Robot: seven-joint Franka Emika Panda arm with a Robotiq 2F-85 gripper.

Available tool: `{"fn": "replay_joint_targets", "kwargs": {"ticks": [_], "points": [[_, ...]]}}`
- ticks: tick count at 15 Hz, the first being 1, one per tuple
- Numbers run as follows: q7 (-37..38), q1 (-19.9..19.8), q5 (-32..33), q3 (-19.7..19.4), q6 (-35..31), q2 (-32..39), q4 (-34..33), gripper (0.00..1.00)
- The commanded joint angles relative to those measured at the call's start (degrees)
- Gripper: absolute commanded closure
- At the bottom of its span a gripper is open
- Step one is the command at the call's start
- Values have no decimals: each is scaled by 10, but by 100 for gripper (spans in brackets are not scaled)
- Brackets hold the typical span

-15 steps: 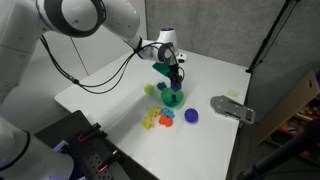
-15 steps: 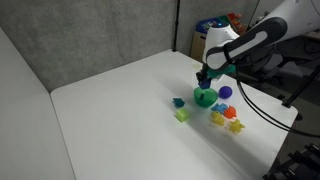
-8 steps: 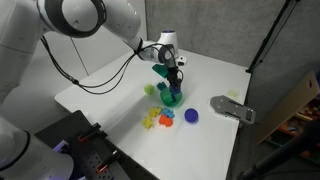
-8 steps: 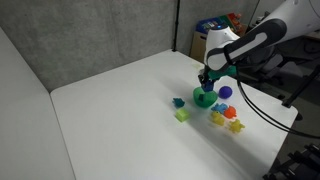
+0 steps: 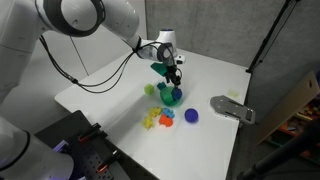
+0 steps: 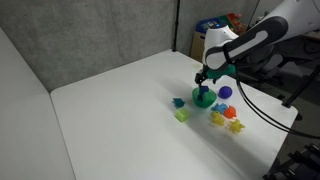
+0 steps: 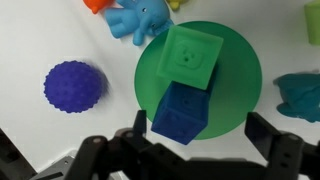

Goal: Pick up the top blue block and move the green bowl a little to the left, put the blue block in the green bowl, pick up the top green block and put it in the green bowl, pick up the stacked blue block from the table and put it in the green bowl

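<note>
From where I stand, the gripper (image 5: 175, 79) hangs straight over the green bowl (image 7: 235, 70), its dark fingers (image 7: 281, 150) spread wide to either side and pinching nothing. The bowl is a smooth, round dish of bright green plastic, sitting on the flat white table (image 5: 110, 85). Inside it lie three small cubes, edge against edge. The green block (image 7: 192, 57) rests toward the far side, its top face showing a raised square frame around a small embossed figure I cannot make out. The blue block (image 7: 182, 112) sits on the side nearer the gripper, reaching the rim there, and looks slightly tilted. The cubes have soft, rounded corners and a matte look. Just beside the bowl is a blue ball (image 7: 73, 86), round and covered in fine bumps; it is apart from the rim. A light-blue toy (image 7: 138, 20) with lumpy, animal-like limbs lies close to the bowl's far edge. A teal piece (image 7: 300, 95) shows at the frame's side, too cropped to tell its shape. In an exterior view a yellow-green toy piece (image 6: 182, 115) sits near the bowl, and a cluster of small orange, yellow and light-blue toys (image 6: 228, 120) lies beside the ball. A flat grey object (image 5: 232, 108) rests near the table's edge, well apart from the bowl.
</note>
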State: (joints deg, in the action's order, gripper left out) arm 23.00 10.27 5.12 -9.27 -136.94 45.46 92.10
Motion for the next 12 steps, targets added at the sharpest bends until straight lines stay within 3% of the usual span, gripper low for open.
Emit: {"fn": "replay_joint_targets", "kwargs": {"ticks": [1,5,12], "points": [[-31,-12,-16,38,22,-52,28,0],[-69,-22,-48,82,43,-100,57,0],[-88,-19,-77,114,87,-224,177,0]]}}
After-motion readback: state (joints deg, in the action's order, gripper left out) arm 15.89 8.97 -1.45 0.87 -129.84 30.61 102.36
